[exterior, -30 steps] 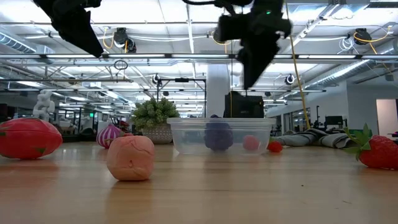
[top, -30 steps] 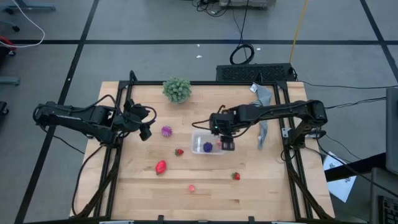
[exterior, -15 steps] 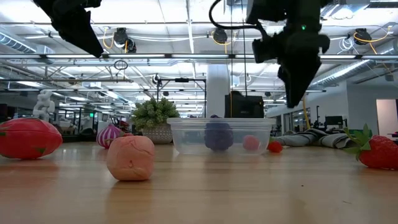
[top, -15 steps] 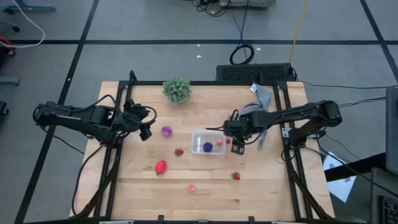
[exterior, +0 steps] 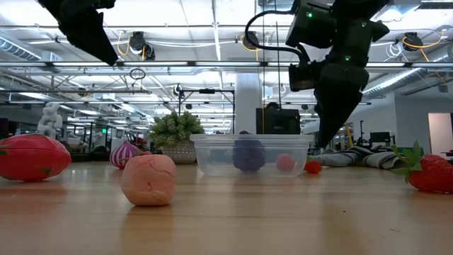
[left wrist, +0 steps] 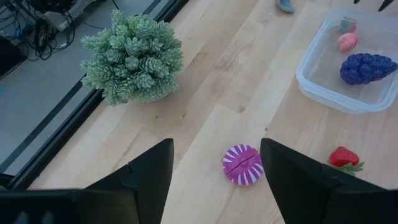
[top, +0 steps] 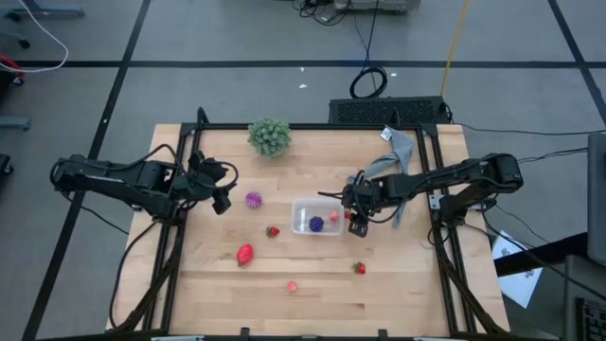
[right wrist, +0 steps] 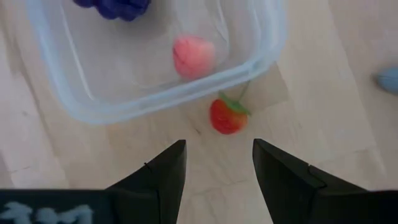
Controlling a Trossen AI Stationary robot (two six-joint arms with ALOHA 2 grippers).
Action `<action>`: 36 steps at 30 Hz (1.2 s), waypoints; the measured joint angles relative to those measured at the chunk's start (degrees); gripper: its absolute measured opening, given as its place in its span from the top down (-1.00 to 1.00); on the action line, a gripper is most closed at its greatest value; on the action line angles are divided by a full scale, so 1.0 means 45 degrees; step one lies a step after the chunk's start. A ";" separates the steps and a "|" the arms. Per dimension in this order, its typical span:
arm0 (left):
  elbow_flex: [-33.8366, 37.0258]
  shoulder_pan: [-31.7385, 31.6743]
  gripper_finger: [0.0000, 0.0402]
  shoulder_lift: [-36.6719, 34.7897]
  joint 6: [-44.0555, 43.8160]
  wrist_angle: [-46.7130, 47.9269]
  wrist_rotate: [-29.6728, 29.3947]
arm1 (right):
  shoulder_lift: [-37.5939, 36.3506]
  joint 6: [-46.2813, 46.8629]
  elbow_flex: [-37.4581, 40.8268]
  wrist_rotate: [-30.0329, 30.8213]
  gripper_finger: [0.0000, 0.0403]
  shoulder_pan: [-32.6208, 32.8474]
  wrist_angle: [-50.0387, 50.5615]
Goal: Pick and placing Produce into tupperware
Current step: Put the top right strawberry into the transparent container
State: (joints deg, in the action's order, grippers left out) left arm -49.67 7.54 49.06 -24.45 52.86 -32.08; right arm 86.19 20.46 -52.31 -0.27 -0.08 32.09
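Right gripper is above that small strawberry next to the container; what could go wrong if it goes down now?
1. The small strawberry lies close against the tupperware wall, so a finger of the open right gripper may catch the rim and shove or tip the container.
2. A nudge could roll the round strawberry away over the bare table.
3. A jolt might shake out the grape cluster and pink piece already inside.

Right end effector (top: 357, 225) points downward above the desk (top: 312, 284), its two fingers parted and empty. Left end effector (top: 224, 202) is raised at the left side, fingers likewise parted.
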 joint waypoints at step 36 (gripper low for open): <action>0.0000 -0.0001 -0.21 0.0000 0.0044 0.0005 0.0005 | 0.0369 0.0013 0.0587 0.0009 0.12 -0.0175 -0.1905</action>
State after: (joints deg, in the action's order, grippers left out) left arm -49.67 7.53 49.06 -24.25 52.88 -32.05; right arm 87.85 20.52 -49.67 -0.23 -0.86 23.51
